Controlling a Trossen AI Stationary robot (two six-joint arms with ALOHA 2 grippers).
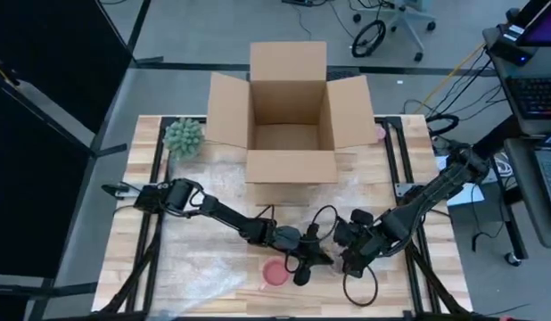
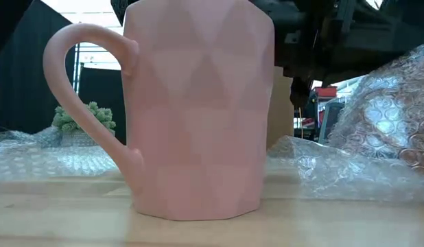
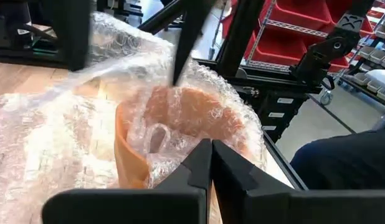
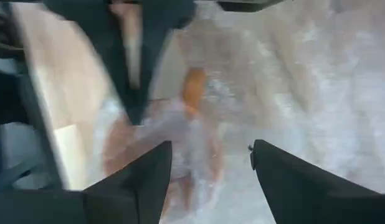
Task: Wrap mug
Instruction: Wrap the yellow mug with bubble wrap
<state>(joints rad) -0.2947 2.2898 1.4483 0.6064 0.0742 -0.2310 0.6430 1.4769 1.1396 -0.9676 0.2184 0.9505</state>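
Note:
A pink faceted mug [image 2: 198, 110] stands upright on the wood near the table's front edge [image 1: 275, 273], with no wrap on it. Clear bubble wrap [image 3: 61, 143] lies over the table's middle and over an orange-pink mug [image 3: 180, 118] lying under it. My left gripper [image 3: 211, 163] is shut at that wrapped mug, just right of the pink one [image 1: 302, 266]. My right gripper [image 4: 208, 155] stands open over the wrapped mug [image 4: 194, 87], close to the left gripper [image 1: 349, 254]. My left gripper has its shut fingers on the bubble wrap [image 3: 171, 167] at the near side of the wrapped mug's rim. The fingertips meet there with wrap bunched around them. I cannot tell whether one layer or several is between them. The mug stays low on the table under the wrap.
An open cardboard box [image 1: 289, 120] stands at the far middle. A green succulent plant [image 1: 184, 137] sits at the far left. Loose bubble wrap rises at the right in the low view [image 2: 394, 116]. Dark rails [image 1: 151, 223] run along both sides of the wooden top.

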